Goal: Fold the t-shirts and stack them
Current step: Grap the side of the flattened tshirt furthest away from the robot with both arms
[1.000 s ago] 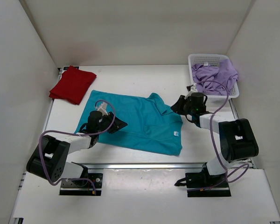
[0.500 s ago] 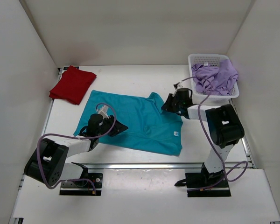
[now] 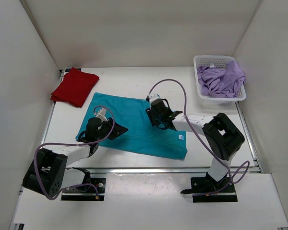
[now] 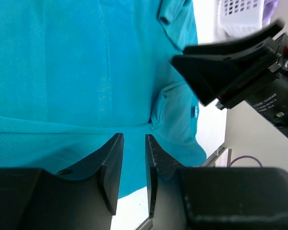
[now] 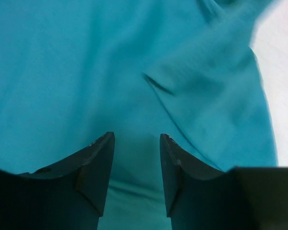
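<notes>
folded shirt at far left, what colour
The folded shirt is deep red; top external view.

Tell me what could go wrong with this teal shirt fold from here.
1. The right gripper stands open over a puckered flap of the teal t-shirt; the fold may set crooked or slip open.
2. The left gripper sits close to the right one above the same shirt, so the next moves might make them collide or drag the cloth.

- I work in a robotics lab test cell: plain white wall panels (image 3: 134, 33) box in my white tabletop (image 3: 134, 79) on three sides.
- A bare aluminium rail (image 3: 149, 169) runs along its near edge.
- My left arm (image 3: 62, 153) and right arm (image 3: 221, 139) stand on black bolted base plates (image 3: 81, 187), trailing loose purple cables (image 3: 169, 80).
</notes>
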`<act>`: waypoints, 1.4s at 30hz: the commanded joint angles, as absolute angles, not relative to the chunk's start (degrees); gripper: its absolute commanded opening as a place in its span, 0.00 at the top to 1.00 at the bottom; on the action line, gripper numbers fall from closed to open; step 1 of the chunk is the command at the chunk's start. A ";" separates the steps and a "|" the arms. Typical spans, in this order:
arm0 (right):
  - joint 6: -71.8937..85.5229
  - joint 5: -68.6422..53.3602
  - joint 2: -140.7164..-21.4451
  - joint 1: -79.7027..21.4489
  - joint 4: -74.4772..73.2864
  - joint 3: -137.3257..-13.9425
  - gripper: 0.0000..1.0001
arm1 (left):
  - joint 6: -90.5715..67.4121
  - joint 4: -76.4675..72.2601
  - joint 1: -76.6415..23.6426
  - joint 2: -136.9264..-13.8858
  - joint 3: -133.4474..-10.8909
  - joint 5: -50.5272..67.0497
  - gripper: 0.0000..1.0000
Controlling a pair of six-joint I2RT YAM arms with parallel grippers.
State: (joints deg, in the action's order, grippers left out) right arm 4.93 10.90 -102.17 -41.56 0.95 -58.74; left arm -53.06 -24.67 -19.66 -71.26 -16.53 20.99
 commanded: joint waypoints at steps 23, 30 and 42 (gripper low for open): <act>27.51 -21.71 -109.24 -22.06 23.64 -55.37 0.65 | -52.56 -25.66 -18.63 -68.64 -15.29 21.10 0.65; 26.63 -21.80 -112.49 -22.77 22.76 -58.88 0.63 | -52.56 -25.49 -18.63 -68.56 -15.47 21.01 0.64; 23.72 -15.73 -111.96 -24.17 16.26 -61.61 0.68 | -52.65 -26.10 -18.28 -69.17 -14.94 21.10 0.64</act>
State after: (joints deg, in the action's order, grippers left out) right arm 24.91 -17.23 -112.27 -23.79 17.26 -59.75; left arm -53.04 -24.86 -18.59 -69.80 -15.35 20.97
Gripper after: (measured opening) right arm 0.311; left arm 0.361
